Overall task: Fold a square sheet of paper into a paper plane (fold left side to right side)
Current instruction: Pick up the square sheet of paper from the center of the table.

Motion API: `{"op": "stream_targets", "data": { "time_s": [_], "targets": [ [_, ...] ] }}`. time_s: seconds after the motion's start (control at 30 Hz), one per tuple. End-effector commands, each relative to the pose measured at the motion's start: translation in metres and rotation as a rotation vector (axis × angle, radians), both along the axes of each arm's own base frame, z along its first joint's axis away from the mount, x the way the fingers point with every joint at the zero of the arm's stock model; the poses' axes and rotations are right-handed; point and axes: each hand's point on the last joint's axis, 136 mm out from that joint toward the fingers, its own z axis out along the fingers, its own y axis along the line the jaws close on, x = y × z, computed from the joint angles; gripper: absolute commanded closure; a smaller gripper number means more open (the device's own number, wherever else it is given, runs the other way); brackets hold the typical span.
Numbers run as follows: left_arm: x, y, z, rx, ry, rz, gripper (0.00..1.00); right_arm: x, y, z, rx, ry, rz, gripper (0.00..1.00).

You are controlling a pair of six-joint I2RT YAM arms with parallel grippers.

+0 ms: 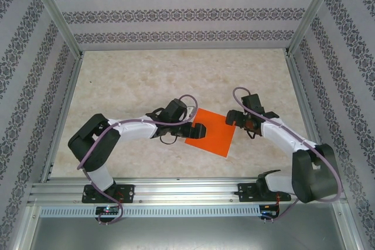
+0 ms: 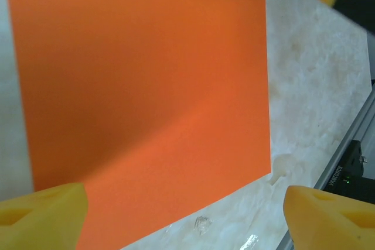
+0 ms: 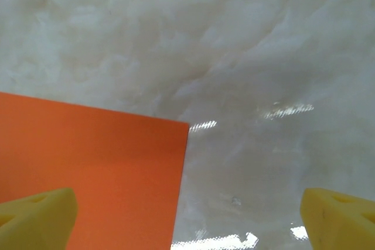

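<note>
Pictured from above: left arm (image 1: 126,128) and right arm (image 1: 287,139), smooth white shells between bulky black joints. A mauve cable (image 1: 94,147) along each, looped loosely near the wrist. Squat black bases (image 1: 108,192) at the near edge, with touches of red wiring beside them. Left gripper (image 1: 195,127) and right gripper (image 1: 234,120) in black, boxy and angular against the white forearms. Seen close from the wrists, blunt wedge-shaped fingertips (image 2: 41,215) in bright yellow, matte, each with a shallow recess in its upper face.
</note>
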Motion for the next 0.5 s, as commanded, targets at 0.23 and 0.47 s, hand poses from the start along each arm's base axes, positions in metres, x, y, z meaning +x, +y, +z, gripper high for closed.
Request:
{"op": "stream_targets", "data": {
  "time_s": [0.23, 0.47],
  "targets": [
    [-0.007, -0.021, -0.007, -0.02, 0.026, -0.026, 0.12, 0.027, 0.029, -0.01, -0.005, 0.007, 0.036, 0.02],
    [-0.014, -0.011, -0.026, 0.033, 0.057, -0.018, 0.12, 0.028, 0.04, -0.022, 0.013, 0.043, 0.054, 0.02]
  ]
}}
